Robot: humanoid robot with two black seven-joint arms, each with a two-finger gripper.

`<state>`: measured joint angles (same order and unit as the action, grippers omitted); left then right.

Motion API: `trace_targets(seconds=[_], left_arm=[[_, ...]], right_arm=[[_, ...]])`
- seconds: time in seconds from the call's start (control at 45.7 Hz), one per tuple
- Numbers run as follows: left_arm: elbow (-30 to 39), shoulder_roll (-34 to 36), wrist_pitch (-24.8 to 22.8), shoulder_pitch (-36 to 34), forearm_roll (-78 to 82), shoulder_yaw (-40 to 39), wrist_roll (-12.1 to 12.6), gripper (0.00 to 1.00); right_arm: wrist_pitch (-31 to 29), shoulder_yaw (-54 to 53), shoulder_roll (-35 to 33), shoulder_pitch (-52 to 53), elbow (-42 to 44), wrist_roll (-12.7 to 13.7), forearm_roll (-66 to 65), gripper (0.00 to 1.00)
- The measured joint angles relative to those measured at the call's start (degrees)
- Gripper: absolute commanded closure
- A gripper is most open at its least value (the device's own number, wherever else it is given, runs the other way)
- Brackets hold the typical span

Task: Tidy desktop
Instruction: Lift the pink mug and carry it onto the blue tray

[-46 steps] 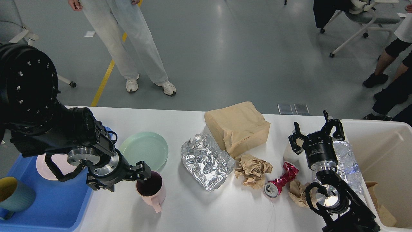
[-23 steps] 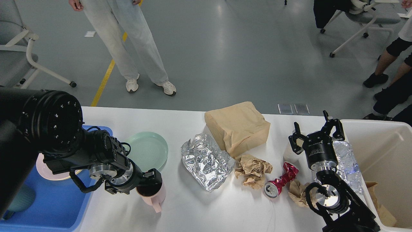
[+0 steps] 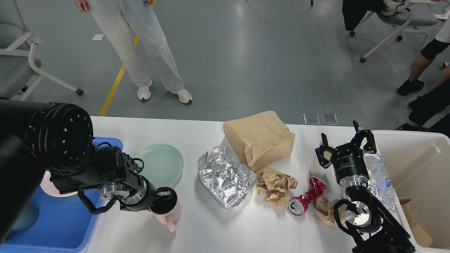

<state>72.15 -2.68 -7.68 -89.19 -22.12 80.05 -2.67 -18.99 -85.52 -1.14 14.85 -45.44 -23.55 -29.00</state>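
The left tool (image 3: 165,195) sits at the rim of the pink mug (image 3: 168,210), though whether it is clenched on that rim I cannot tell. The right tool (image 3: 346,143) hangs released with fingers spread, above a crushed clear bottle (image 3: 379,177). The white worktop (image 3: 218,228) spans the lower view, with a green plate (image 3: 160,164) at the mug's 12 o'clock, foil (image 3: 225,175) at its 3 o'clock, and a red can (image 3: 305,199) farther right.

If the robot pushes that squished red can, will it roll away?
Probably not far. The red can lies on its side on the desktop, but its middle is crushed and twisted, so it would likely wobble or skid rather than roll straight. It looks thin and empty, so probably light and easy to shove.
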Motion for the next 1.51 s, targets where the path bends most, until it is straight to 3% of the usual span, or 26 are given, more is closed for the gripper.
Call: trace_targets(seconds=[0.044,0.394,0.525,0.547,0.722,0.898,1.029,1.117,1.248,1.401,1.511], left_arm=[[0.0,0.0,0.0,0.0,0.0,0.0,0.0,1.00],[0.2,0.6,-3.3,-0.5,0.8,0.1,0.6,1.00],[2.2,1.3,-5.9,-3.6,1.1,0.4,1.5,1.00],[5.3,1.8,-8.0,-8.0,1.2,0.8,3.0,1.00],[19.3,3.4,-12.8,-28.7,1.3,2.0,6.7,1.00],[25.9,3.1,-23.6,-49.3,1.8,4.0,7.0,1.00],[26.4,3.5,-32.3,-57.2,2.8,4.6,6.4,1.00],[26.5,3.7,-34.8,-58.5,3.5,5.2,5.8,1.00],[26.1,6.1,-34.9,-57.3,7.0,8.3,4.0,1.00],[23.3,18.7,-28.2,-48.1,18.9,10.3,-0.4,1.00],[18.9,27.4,-24.8,-39.5,28.0,10.3,-2.0,1.00]], right_arm=[[0.0,0.0,0.0,0.0,0.0,0.0,0.0,0.00],[0.0,0.0,0.0,0.0,0.0,0.0,0.0,0.00],[0.0,0.0,0.0,0.0,0.0,0.0,0.0,0.00],[0.0,0.0,0.0,0.0,0.0,0.0,0.0,0.00],[0.0,0.0,0.0,0.0,0.0,0.0,0.0,0.00],[0.0,0.0,0.0,0.0,0.0,0.0,0.0,0.00],[0.0,0.0,0.0,0.0,0.0,0.0,0.0,0.00],[0.0,0.0,0.0,0.0,0.1,0.0,0.0,0.00],[0.0,0.0,0.0,0.0,0.1,0.0,0.0,0.00],[0.0,0.0,0.0,0.0,0.1,0.0,0.0,0.00],[0.0,0.0,0.0,0.0,0.0,0.0,0.0,0.00]])
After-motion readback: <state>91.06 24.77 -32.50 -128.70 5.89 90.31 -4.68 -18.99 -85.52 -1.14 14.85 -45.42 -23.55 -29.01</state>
